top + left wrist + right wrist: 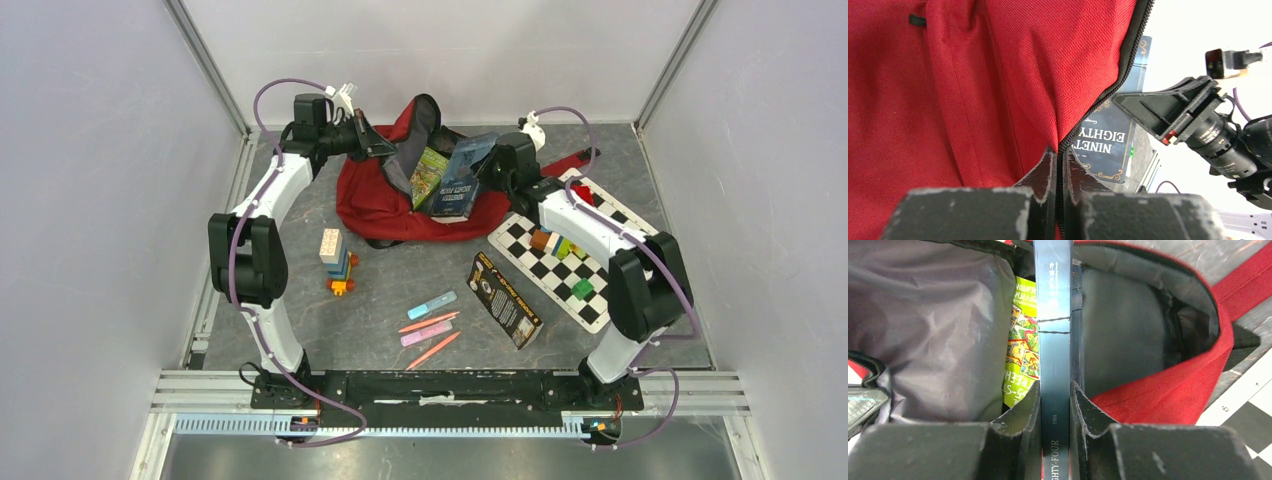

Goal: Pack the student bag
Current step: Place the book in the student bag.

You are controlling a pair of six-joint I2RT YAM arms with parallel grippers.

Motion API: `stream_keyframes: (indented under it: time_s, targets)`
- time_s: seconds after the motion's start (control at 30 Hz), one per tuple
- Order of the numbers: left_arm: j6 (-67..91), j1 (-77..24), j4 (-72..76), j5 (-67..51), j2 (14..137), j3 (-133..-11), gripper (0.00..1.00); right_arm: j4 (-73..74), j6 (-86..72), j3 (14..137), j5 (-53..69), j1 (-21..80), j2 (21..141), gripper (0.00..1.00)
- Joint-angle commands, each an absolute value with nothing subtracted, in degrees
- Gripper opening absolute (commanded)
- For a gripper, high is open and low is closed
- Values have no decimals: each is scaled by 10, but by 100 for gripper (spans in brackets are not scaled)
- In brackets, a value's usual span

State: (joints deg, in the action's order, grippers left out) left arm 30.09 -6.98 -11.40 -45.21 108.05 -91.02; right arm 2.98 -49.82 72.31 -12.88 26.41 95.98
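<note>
While the dark red fabric student bag (372,205) lies open near the far edge of the grey stone-patterned tabletop (400,290), midway along it, a dark blue rectangular book (462,175) stands in its mouth, clenched by the right hand (1054,392). The left hand (1058,160) is pinched tight on the bag's zipped rim.

The student bag (973,90) is coarse woven cloth — its lining (938,315) smooth, crinkled — the book (1053,340) glossy.

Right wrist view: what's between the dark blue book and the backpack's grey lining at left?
A yellow-green illustrated book, inside the dark red fabric backpack; seen in right wrist view.
</note>
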Motion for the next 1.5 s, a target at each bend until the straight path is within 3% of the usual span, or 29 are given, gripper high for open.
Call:
stream_keyframes:
  time_s: [0.0,0.43,0.93,1.47]
  targets:
    - [317,-69,-76,-466,1042,-909,2,-72,-580,779,-116,265,969,0]
    - [321,-69,-78,-464,1045,-912,2,-107,-625,863,-154,273,1022,0]
    - [323,-69,-77,-459,1041,-920,2,-121,-689,747,-113,271,1091,0]
    - [327,-70,-73,-458,1045,-923,2,-80,-698,791,-63,308,1126,0]
